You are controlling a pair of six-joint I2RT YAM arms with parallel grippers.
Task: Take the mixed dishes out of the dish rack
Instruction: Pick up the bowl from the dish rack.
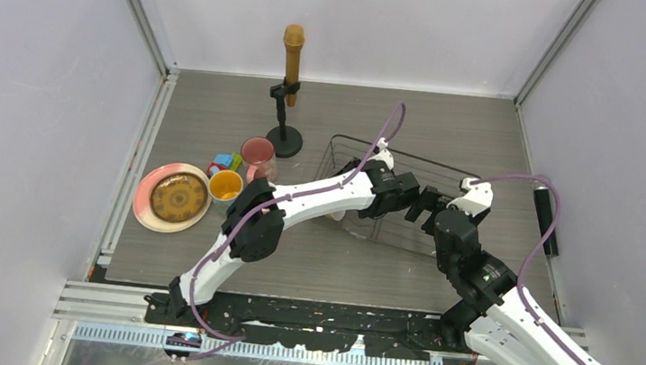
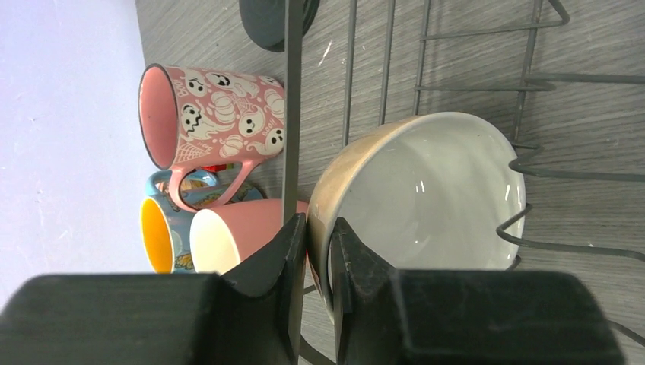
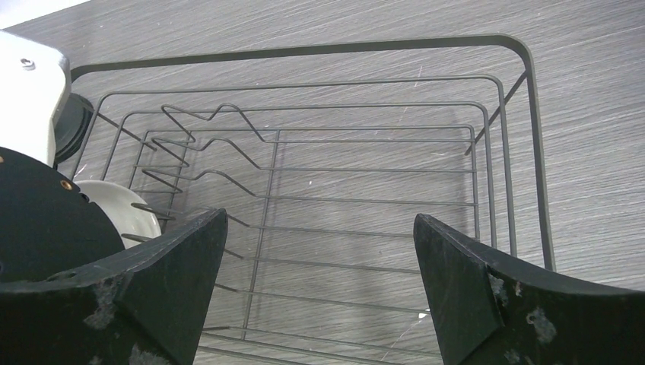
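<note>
The dish rack [image 1: 447,173], a black wire basket, stands right of centre on the table. A bowl [image 2: 433,190], cream inside and brownish outside, stands on edge at the rack's left end. My left gripper [image 2: 319,236] is shut on the bowl's rim, one finger on the outer wall and one inside. My right gripper [image 3: 319,224] hangs open over the rack's bare wires [image 3: 487,152], holding nothing. Outside the rack lie a pink ghost-print mug [image 2: 220,114], a mug with yellow inside [image 2: 156,232] and a pink mug with cream inside [image 2: 236,239]. The small yellow patterned plate [image 1: 179,197] lies on the large pink-and-cream plate [image 1: 147,205].
A black round-based microphone stand [image 1: 285,133] is behind the mugs, close to the rack's left corner. Small toy blocks [image 1: 226,161] lie beside the mugs. A dark bar [image 1: 544,219] lies at the table's right edge. Walls close in the table on three sides.
</note>
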